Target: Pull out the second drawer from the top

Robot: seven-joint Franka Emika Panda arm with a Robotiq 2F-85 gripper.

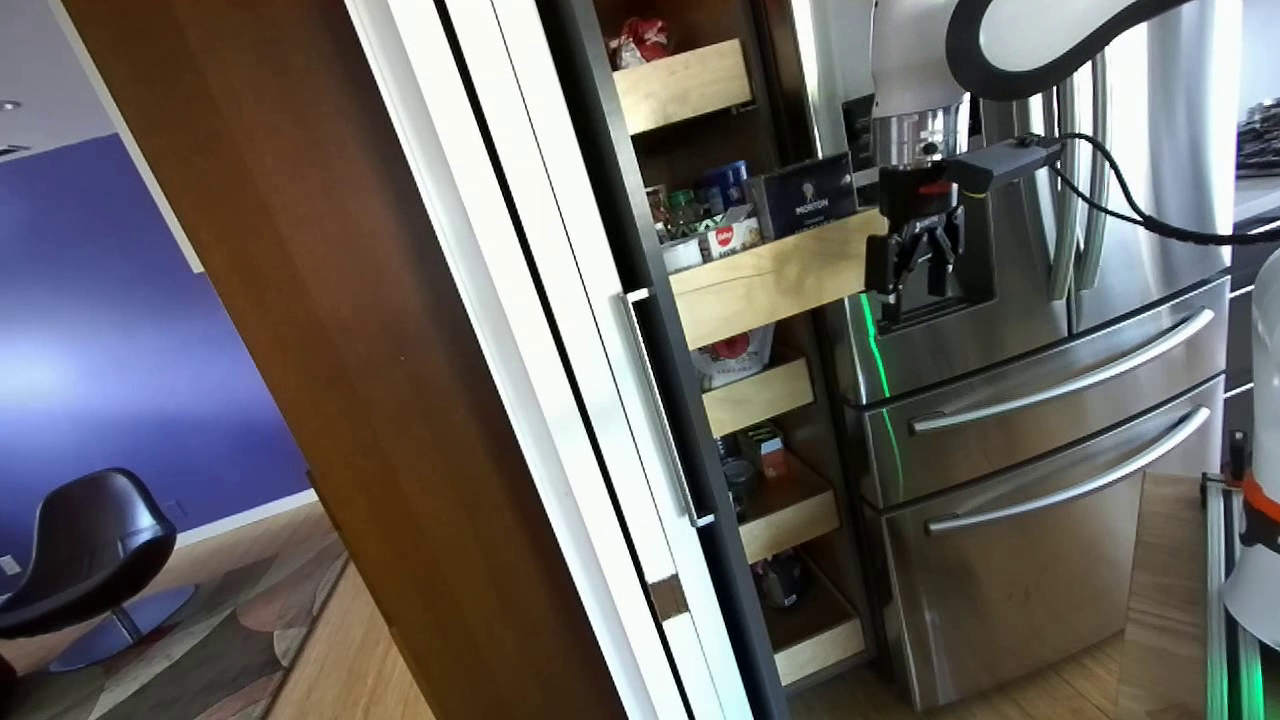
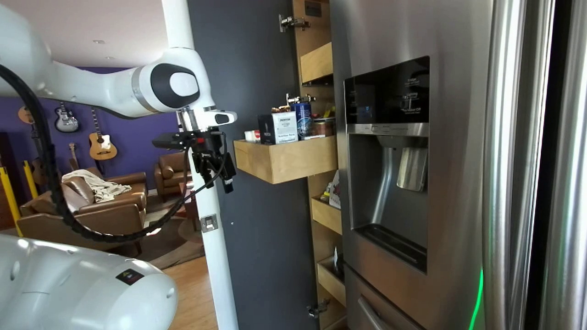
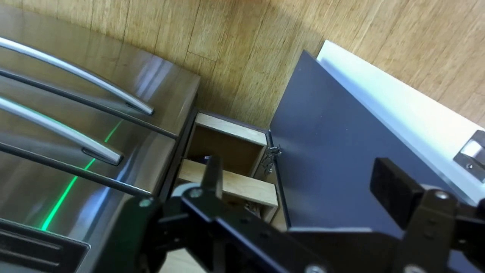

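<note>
"Where's the second drawer (image 2: pixel 293 162)?"
"Just beside the fridge (image 2: pixel 458 137), sticking out farther than the other drawers (image 2: pixel 316 64) above and below."
"And the gripper (image 3: pixel 301 180)?"
"Spread wide, empty, hanging apart from the fridge."

I have the steel fridge (image 1: pixel 1020 375) in both exterior views — a green line (image 1: pixel 878 350) down its front. In an exterior view I see an acoustic guitar (image 2: pixel 102 146) on the purple wall (image 2: pixel 140 142) and a brown sofa (image 2: pixel 105 219) — pale blanket (image 2: pixel 98 183) draped over it.
</note>
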